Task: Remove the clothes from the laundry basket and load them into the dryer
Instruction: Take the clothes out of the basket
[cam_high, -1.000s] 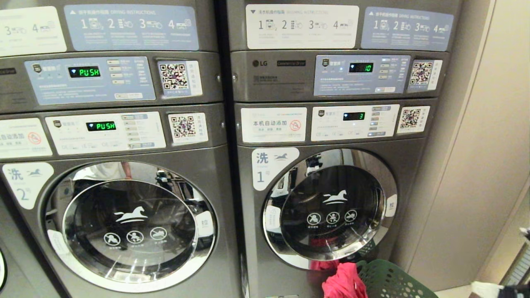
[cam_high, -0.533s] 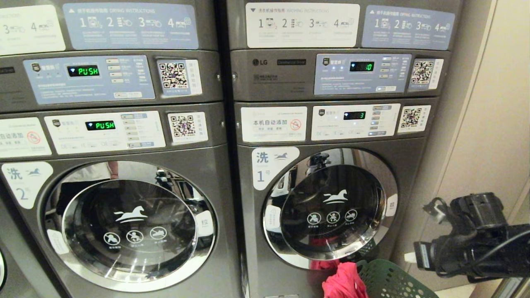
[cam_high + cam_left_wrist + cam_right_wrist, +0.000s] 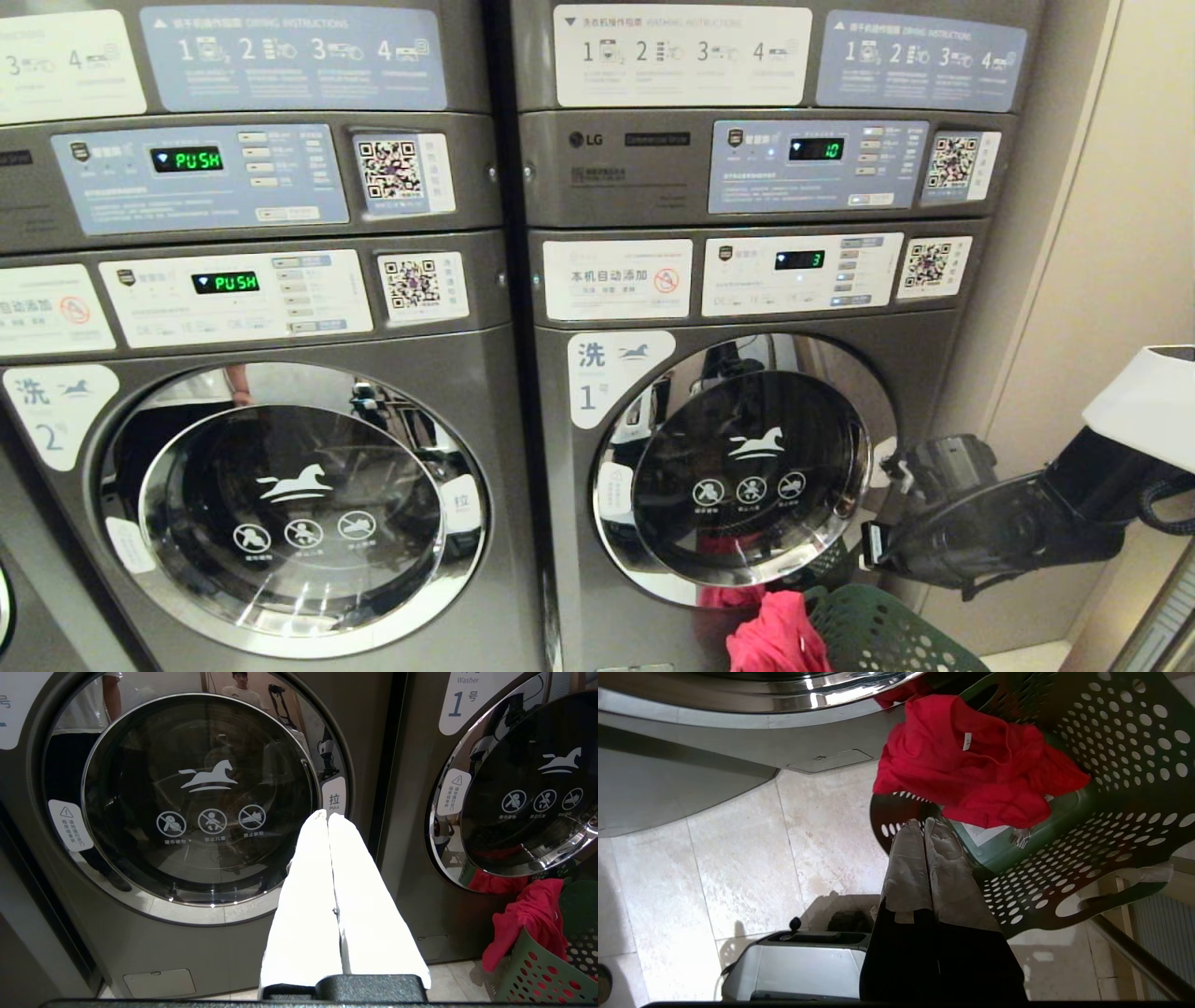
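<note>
From the head, I see both doors shut, the right door (image 3: 747, 467) beside my right arm (image 3: 990, 532), and a red garment (image 3: 780, 635) on the basket (image 3: 878, 635) rim. Left wrist: left gripper (image 3: 327, 815) pinched shut, empty, before the left door (image 3: 196, 798). Right wrist: right gripper (image 3: 922, 823) closed, empty, above the basket (image 3: 1111, 812); garment (image 3: 976, 770) unloaded. Nothing done yet.
</note>
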